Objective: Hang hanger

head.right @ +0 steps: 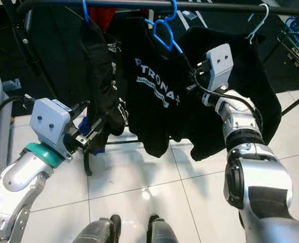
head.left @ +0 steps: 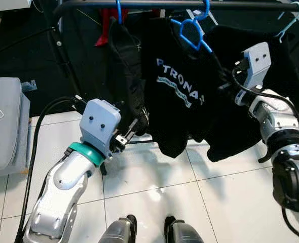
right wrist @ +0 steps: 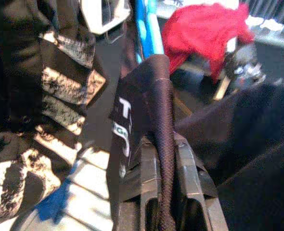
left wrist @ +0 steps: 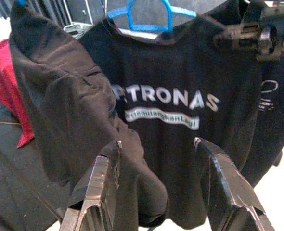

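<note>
On white tiled floor [head.left: 154, 182], clothes rail [head.left: 190, 4], black shirts [head.left: 177, 96] hanging.

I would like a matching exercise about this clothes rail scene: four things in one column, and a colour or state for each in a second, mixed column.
Things:
1. middle hanger
2. right-end hanger
3. left gripper
4. right gripper

Colour or state:
A. white
B. pinching the printed T-shirt's edge
C. blue
D. open, in front of the hanging clothes

Pairs: 1-C, 2-A, 3-D, 4-B
</note>
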`<state>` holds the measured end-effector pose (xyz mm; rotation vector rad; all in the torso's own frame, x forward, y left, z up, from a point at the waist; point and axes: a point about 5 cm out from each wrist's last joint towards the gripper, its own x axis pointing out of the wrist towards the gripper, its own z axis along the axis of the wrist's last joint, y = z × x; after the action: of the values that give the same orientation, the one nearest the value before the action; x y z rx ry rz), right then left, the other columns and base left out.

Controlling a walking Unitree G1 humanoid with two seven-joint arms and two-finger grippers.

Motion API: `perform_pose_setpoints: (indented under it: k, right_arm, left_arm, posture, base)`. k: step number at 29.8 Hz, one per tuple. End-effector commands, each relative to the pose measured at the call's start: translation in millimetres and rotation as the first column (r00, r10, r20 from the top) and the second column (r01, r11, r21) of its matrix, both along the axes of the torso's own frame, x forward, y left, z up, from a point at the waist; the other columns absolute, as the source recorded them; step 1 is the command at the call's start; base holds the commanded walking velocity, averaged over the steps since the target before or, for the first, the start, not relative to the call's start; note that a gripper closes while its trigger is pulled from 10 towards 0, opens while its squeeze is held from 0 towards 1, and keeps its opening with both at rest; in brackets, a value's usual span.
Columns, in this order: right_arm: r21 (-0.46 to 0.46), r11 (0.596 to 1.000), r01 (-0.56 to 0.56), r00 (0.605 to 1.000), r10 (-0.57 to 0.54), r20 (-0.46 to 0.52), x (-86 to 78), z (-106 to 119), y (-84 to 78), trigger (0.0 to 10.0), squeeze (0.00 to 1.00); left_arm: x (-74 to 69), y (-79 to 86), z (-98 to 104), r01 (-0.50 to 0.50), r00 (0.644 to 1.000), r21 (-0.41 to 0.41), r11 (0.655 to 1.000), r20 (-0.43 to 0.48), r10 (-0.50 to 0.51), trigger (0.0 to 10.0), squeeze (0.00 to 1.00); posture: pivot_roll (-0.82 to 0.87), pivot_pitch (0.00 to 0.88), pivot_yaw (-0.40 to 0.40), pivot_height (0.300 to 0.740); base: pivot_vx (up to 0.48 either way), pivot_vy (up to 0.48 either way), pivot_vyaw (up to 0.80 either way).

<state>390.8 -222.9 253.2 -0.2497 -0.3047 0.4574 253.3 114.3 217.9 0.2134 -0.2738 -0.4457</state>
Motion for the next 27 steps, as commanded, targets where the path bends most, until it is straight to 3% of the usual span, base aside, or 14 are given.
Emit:
perform_pose_setpoints:
  k: [1,2,5,7,11,12,13,14,15,16,18,20,24,27]
  right_arm:
    - [0.033,0.999,-0.029,0.988,0.023,0.150,-6.0,24.1,4.5,0.0,0.00]
    - [0.005,0.998,-0.062,0.971,0.059,0.232,-22.1,31.2,11.7,10.0,0.00]
    - [-0.004,0.996,-0.084,0.958,0.082,0.276,-37.8,34.0,17.7,10.0,0.00]
    - [-0.010,0.997,-0.078,0.952,0.077,0.297,-61.8,33.3,20.9,10.0,0.00]
    - [-0.010,0.997,-0.078,0.952,0.077,0.297,-61.8,33.3,20.9,10.0,0.00]
    - [-0.027,0.998,-0.055,0.957,0.061,0.285,-72.4,28.4,17.8,10.0,0.00]
    - [-0.027,0.998,-0.055,0.957,0.061,0.285,-72.4,28.4,17.8,10.0,0.00]
    - [-0.029,0.999,-0.038,0.966,0.044,0.255,-84.2,19.3,13.8,10.0,0.00]
    - [-0.029,0.999,-0.038,0.966,0.044,0.255,-84.2,19.3,13.8,10.0,0.00]
    - [-0.025,1.000,0.000,0.983,0.004,0.184,-96.2,-6.4,7.8,10.0,0.00]
    - [-0.025,1.000,0.000,0.983,0.004,0.184,-96.2,-6.4,7.8,10.0,0.00]
    - [0.013,0.997,0.072,0.995,-0.073,0.066,-117.9,-53.6,4.4,10.0,0.00]
    - [0.020,0.995,0.098,0.995,-0.098,0.035,-128.5,-66.5,11.0,10.0,0.00]
    - [0.021,0.990,0.137,0.989,-0.138,0.058,-136.8,-67.4,28.7,10.0,0.00]
  left_arm:
    - [1.1,-2.8,-4.3,0.011,1.000,-0.002,1.000,-0.013,-0.011,10.0,0.00]
    - [4.1,-6.4,-3.9,0.037,0.999,-0.004,0.999,-0.011,-0.037,10.0,0.00]
    - [6.1,-9.2,-3.8,0.059,0.998,-0.005,0.998,-0.011,-0.059,10.0,0.00]
    - [8.2,-10.9,-4.0,0.095,0.995,-0.006,0.995,-0.020,-0.096,10.0,0.00]
    - [8.2,-10.9,-4.0,0.095,0.995,-0.006,0.995,-0.020,-0.096,10.0,0.00]
    - [8.7,-12.2,-4.5,0.125,0.991,-0.015,0.992,-0.034,-0.126,10.0,0.00]
    - [8.7,-12.2,-4.5,0.125,0.991,-0.015,0.992,-0.034,-0.126,10.0,0.00]
    - [9.3,-12.9,-4.3,0.146,0.988,-0.026,0.989,-0.045,-0.147,10.0,0.00]
    - [9.3,-12.9,-4.3,0.146,0.988,-0.026,0.989,-0.045,-0.147,10.0,0.00]
    - [12.6,-10.3,-2.6,0.128,0.991,-0.038,0.991,-0.040,-0.130,10.0,0.00]
    - [12.6,-10.3,-2.6,0.128,0.991,-0.038,0.991,-0.040,-0.130,10.0,0.00]
    - [19.2,-3.0,2.2,0.057,0.998,-0.052,0.997,-0.012,-0.058,10.0,0.00]
    - [20.8,-0.9,3.7,0.041,0.999,-0.048,0.998,0.004,-0.041,10.0,0.00]
    - [21.7,-4.2,2.9,0.060,0.998,-0.038,0.997,0.013,-0.060,10.0,0.00]
  posture:
    - [-0.02,0.138,0.048,0.740]
    - [-0.04,0.129,0.047,0.740]
    - [-0.06,0.122,0.051,0.740]
    - [-0.09,0.118,0.059,0.740]
    - [-0.09,0.118,0.059,0.740]
    - [-0.12,0.112,0.065,0.740]
    - [-0.12,0.112,0.065,0.740]
    - [-0.13,0.108,0.067,0.740]
    - [-0.13,0.108,0.067,0.740]
    - [-0.15,0.100,0.071,0.740]
    - [-0.15,0.100,0.071,0.740]
    - [-0.16,0.096,0.081,0.740]
    - [-0.17,0.094,0.088,0.740]
    - [-0.18,0.085,0.094,0.740]
  base:
    - [0.000,0.000,0.00]
    - [0.000,0.000,0.00]
    - [0.000,0.000,0.00]
    - [0.000,0.000,0.00]
    - [0.000,0.000,0.00]
    - [0.000,0.000,0.00]
    - [0.000,0.000,0.00]
    - [0.000,0.000,0.00]
    - [0.000,0.000,0.00]
    - [0.000,0.000,0.00]
    - [0.000,0.000,0.00]
    - [0.000,0.000,0.00]
    - [0.000,0.000,0.00]
    - [0.000,0.000,0.00]
